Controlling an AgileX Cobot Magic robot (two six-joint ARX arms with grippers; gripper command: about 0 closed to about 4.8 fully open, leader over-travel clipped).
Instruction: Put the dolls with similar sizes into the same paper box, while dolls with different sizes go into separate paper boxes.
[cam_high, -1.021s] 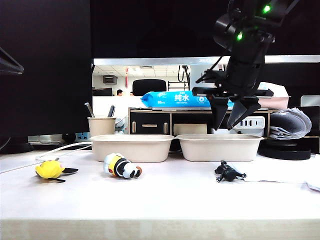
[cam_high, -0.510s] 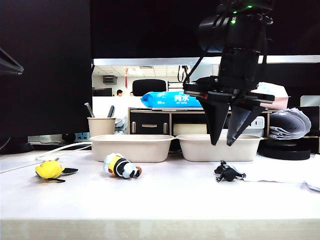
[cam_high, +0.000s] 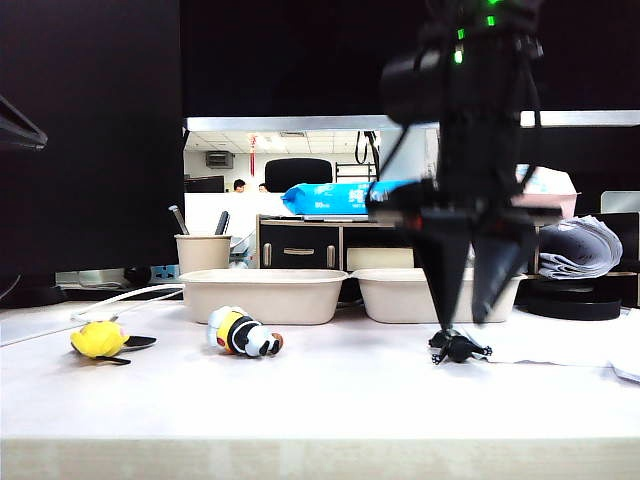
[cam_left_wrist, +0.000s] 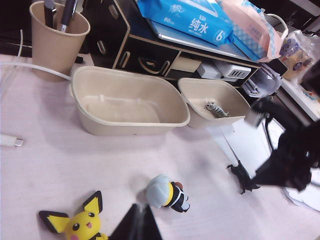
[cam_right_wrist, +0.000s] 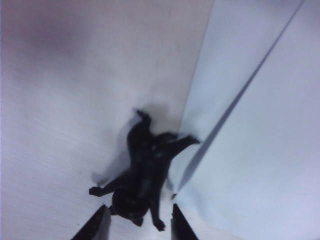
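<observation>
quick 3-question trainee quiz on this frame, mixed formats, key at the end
1. True or false: the right claw stands open just above the tiny black doll.
2. Which paper box holds the whitish-grey doll? A) left paper box B) right paper box C) neither
3. Fill in: the striped bee-like doll and the yellow-and-black doll both lie on the ____, in front of the boxes.

Key: 1 true; 2 B; 3 table. The left claw sits shut near the two bigger dolls.
</observation>
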